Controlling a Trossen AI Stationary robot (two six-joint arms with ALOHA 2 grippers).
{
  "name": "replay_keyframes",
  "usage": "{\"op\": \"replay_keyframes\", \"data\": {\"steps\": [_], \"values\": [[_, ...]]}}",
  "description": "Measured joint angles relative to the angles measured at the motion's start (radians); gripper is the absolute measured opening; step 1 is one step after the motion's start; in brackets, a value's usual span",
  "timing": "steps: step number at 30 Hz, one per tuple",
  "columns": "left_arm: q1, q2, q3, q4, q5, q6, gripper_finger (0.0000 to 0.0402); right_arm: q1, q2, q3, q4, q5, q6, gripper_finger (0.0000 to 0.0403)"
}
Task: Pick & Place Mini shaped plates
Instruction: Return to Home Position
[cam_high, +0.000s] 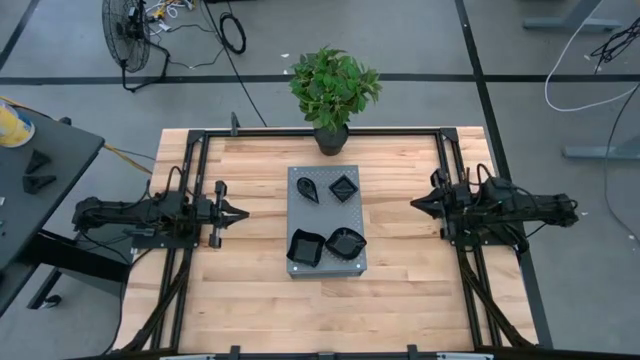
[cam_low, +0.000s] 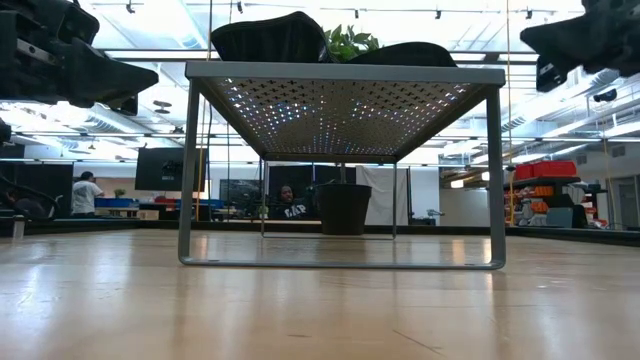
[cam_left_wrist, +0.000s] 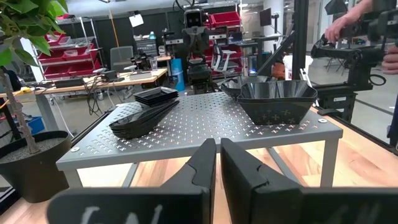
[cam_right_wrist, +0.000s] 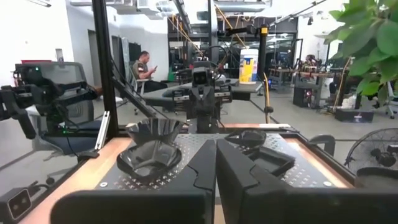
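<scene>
Hanging above the left side of the table (cam_high: 250, 290), the left gripper (cam_high: 243, 211) points toward the middle with its two fingers (cam_left_wrist: 199, 171) drawn together. Only a hairline slit shows between them, and nothing is held. Straight ahead of its tips, well apart from them, stands the grey perforated shelf (cam_high: 325, 215). All the mini shaped plates (cam_left_wrist: 277, 99) sit on top of it in four black stacks.

Nearest this gripper are two of them: the teardrop stack (cam_high: 308, 187), ahead and off toward the plant (cam_high: 333, 80), and the deep square stack (cam_high: 304, 247), ahead and off toward the table's front edge. Beyond those, on the half of the shelf farther from it, lie the small square stack (cam_high: 343, 186) and the rounded wavy-edged stack (cam_high: 346, 241).

The right gripper (cam_high: 415, 203) hovers over the table's right side, facing the shelf from the opposite direction and likewise well apart from it. Its fingers (cam_right_wrist: 239, 177) are pressed together — empty as well. From its tips the rounded wavy-edged stack and the small square stack come first, with the other two behind them. The plant's pot stands just past the shelf's far edge, off to one side of both grippers.
</scene>
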Motion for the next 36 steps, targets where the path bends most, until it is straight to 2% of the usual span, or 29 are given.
{"op": "replay_keyframes", "data": {"steps": [13, 27, 36], "values": [[0.000, 0.000, 0.000, 0.000, 0.000, 0.000, 0.0030, 0.000, 0.000, -0.172, 0.210, 0.000, 0.002, 0.0016], [0.000, 0.000, 0.000, 0.000, 0.000, 0.000, 0.0030, 0.000, 0.000, -0.170, 0.091, 0.010, -0.028, 0.0016], [0.000, 0.000, 0.000, 0.000, 0.000, 0.000, 0.0030, 0.000, 0.000, -0.169, 0.091, 0.011, -0.057, 0.0016]]}}
